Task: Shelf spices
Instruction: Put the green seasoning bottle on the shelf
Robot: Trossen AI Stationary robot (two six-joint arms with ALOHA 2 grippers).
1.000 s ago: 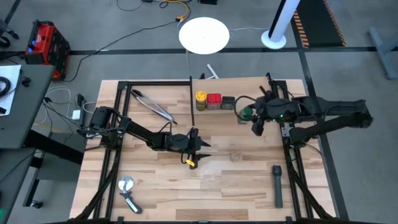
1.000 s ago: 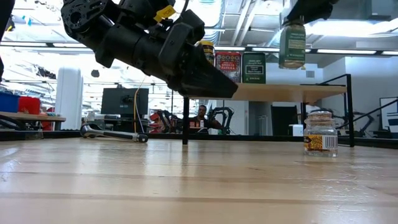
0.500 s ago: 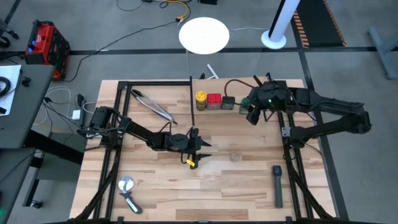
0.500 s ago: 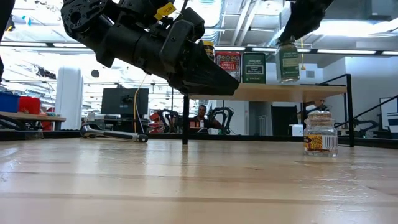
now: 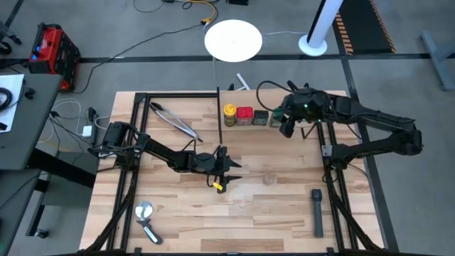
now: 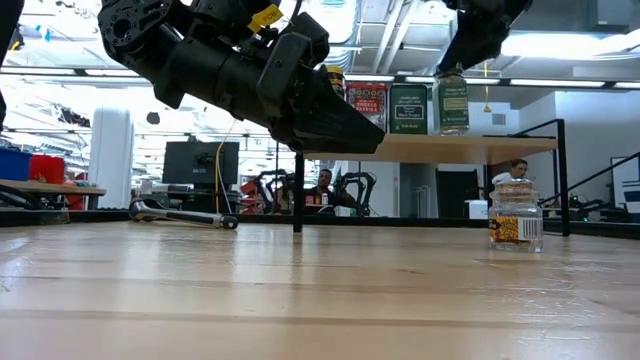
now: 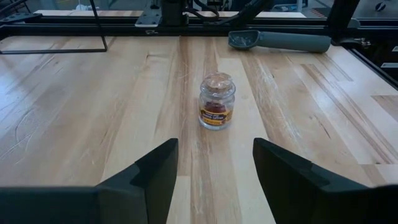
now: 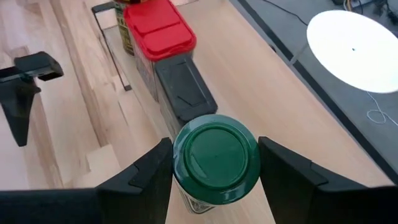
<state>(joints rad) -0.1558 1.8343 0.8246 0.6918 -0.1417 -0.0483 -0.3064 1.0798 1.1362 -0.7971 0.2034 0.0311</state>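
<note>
Nearest on the slatted table, the left gripper hovers over the middle, its jaws spread wide with nothing between them; ahead of it, in the left wrist view, the small clear-tan jar stands upright on the bare wood, apart from both fingers; beyond that jar lies a long black bar-shaped tool; farther back, the shelf carries a row, the yellow jar, then the red tin, then the dark grey tin, each just beside the next; at the row's end the right gripper has its fingers closed around the green-lidded jar, upright, right next to the grey tin, its base at the shelf board in the low view; metal tongs lie on the table's far left part
</note>
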